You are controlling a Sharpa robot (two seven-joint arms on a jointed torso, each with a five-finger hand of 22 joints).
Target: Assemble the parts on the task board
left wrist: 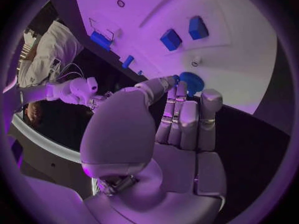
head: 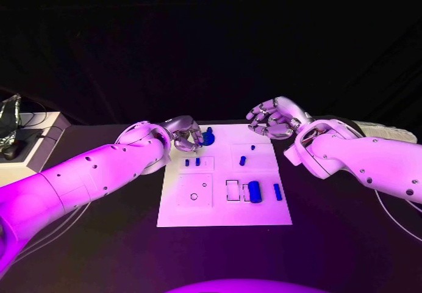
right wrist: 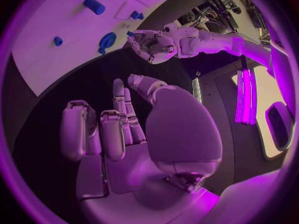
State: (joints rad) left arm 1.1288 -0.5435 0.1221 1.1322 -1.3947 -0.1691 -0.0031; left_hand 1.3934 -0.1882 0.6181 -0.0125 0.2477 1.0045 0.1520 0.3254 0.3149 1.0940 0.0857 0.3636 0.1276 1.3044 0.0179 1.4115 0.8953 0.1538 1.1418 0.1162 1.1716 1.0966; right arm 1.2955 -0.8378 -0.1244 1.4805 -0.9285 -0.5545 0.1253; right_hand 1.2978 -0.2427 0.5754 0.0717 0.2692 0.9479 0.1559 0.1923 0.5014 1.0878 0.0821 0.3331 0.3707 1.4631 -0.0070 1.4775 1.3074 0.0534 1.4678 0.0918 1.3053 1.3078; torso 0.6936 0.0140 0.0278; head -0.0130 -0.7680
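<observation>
The white task board (head: 176,213) lies in the middle of the black table (head: 88,256), the left hand (head: 183,137) holds a small blue part in its fingertips beside the round blue part (head: 207,137) at the board's far left corner, and the right hand (head: 272,119) hovers empty, fingers curled.

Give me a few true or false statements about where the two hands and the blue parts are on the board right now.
1. The left hand is at a round blue part near the board's far edge. True.
2. The right hand holds a blue part. False: it holds nothing, fingers curled, beside the task board's far corner.
3. A long blue part lies on the board's near half. True.
4. All the blue parts are off the board. False: most lie or stand on it.
</observation>
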